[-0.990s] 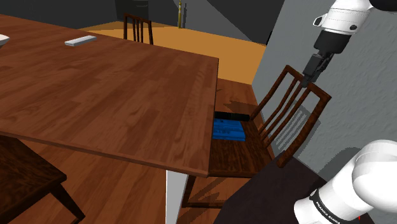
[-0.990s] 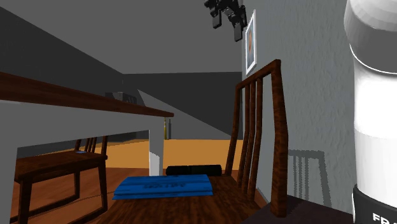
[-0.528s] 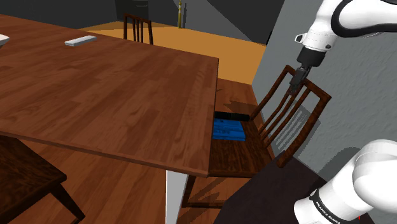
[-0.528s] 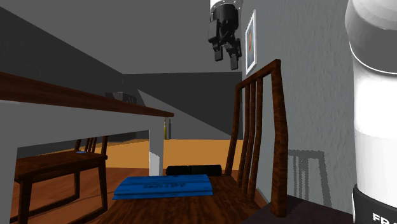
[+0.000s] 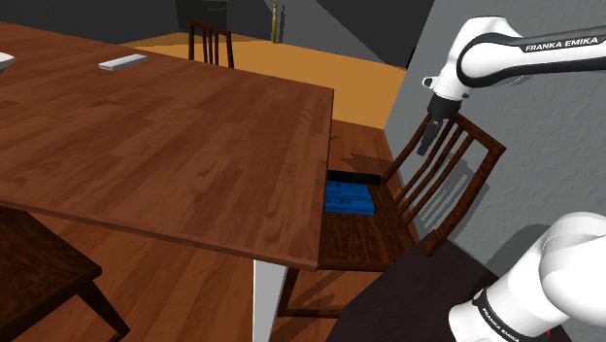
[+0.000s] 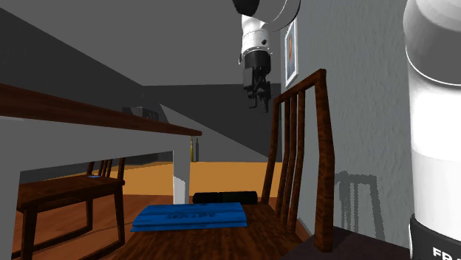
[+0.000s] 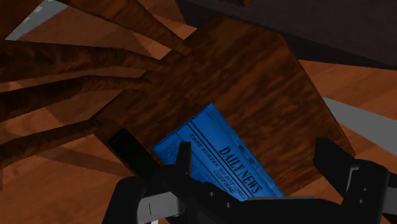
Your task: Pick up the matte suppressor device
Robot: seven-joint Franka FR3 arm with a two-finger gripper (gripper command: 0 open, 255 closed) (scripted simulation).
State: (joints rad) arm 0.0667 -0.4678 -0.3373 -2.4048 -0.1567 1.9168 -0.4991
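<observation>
Tool: fingers apart, empty, hanging high over the chair, beside the top rail of its back.
Suppressor: black cylinder, lying at the seat's far edge, close by the counter rim. We think it touches the blue newspaper.
Open room: we see free air above the seat, hemmed by the backrest slats and the counter edge.

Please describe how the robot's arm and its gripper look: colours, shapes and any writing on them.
The arm is white, built of rounded links with dark joints. White letters FRANKA EMIKA run along one link. The gripper is all black, with two blocky fingers.
</observation>
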